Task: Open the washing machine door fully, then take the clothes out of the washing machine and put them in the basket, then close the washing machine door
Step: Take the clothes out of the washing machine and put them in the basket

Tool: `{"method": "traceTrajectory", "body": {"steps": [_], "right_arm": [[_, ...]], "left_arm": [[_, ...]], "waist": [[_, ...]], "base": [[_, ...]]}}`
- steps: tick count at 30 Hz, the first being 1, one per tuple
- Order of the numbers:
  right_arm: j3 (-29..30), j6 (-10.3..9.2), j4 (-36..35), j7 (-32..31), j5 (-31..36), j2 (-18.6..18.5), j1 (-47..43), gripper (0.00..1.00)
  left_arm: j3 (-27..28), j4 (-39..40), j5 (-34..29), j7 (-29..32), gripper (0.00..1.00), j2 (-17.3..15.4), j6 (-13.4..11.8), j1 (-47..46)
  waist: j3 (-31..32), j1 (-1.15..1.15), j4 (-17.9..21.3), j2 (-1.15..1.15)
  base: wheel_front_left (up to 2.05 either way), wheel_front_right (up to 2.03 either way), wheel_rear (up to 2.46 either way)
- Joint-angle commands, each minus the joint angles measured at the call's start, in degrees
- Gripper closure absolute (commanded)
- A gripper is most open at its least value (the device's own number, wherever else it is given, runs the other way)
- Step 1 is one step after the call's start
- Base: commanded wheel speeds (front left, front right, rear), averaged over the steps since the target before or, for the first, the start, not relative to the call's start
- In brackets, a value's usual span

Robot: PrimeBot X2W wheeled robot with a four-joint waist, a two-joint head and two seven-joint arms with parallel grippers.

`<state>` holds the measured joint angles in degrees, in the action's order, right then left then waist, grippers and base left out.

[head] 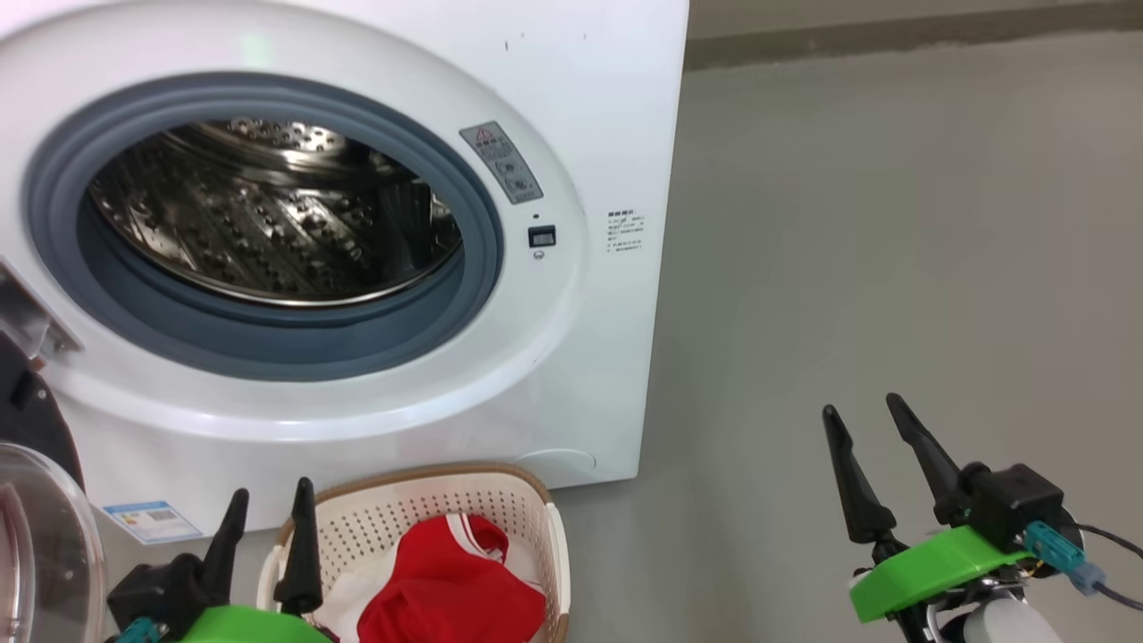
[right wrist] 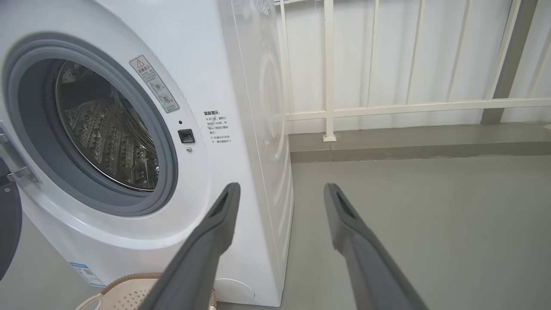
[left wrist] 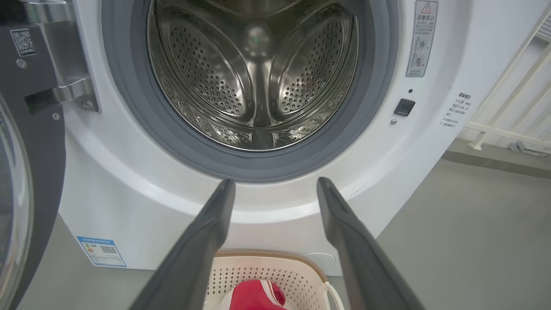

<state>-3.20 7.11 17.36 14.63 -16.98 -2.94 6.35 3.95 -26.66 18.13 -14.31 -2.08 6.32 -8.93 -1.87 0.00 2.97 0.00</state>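
- The washing machine [head: 571, 107] was a big white box. Its round opening had a grey rubber ring [head: 295, 344], and behind the ring was a shiny steel drum [head: 268, 214] with many small holes.
- The washing machine door [head: 31, 420] stood swung open at the left side of the washing machine, on a metal hinge [left wrist: 73, 92]. It was black, with a clear bulging glass window.
- A small blue label [head: 147, 520] was on the lower left corner of the washing machine front.
- The basket [head: 429, 473] stood on the grey floor [head: 848, 223] just in front of the washing machine, below the opening. It was cream-white, with perforated walls and a brown rim.
- The clothes [head: 446, 580] lay inside the basket: bright red fabric with white stripes.
- The left gripper [head: 271, 491] hung in front of the washing machine, at the left edge of the basket. Its fingers were spread wide and held nothing.
- The right gripper [head: 862, 406] was over the floor to the right of the washing machine, well apart from it. Its fingers were also wide and empty.
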Motion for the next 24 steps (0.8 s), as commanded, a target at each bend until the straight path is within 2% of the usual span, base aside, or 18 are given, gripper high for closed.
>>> {"method": "traceTrajectory", "body": {"steps": [1,6,13,24], "right_arm": [[-0.93,0.37,-2.24,0.37,0.43,0.06,0.13,0.00],[-0.34,0.37,-4.08,0.37,0.91,0.06,-1.10,0.00],[0.65,0.37,-5.79,0.37,1.30,0.06,-2.43,0.00],[0.80,0.37,-6.01,0.37,1.43,0.06,-3.22,0.00]], "left_arm": [[2.08,3.31,-0.39,-0.69,0.00,-0.82,-0.45,0.48],[1.80,8.46,-0.80,-0.69,0.00,-0.81,-0.66,3.11],[1.34,15.49,-5.48,-0.69,0.00,-0.80,-2.46,6.70],[2.19,18.77,-7.04,-0.69,0.00,-0.80,-3.20,10.26]], "waist": [[1.05,0.00,-0.02,0.00],[1.78,0.00,-0.32,0.00],[2.61,0.00,-0.73,0.00],[3.67,0.00,-0.43,0.00]], "base": [[0.00,0.00,0.00],[0.00,0.00,0.00],[0.00,0.00,0.00],[0.00,0.00,0.00]]}}
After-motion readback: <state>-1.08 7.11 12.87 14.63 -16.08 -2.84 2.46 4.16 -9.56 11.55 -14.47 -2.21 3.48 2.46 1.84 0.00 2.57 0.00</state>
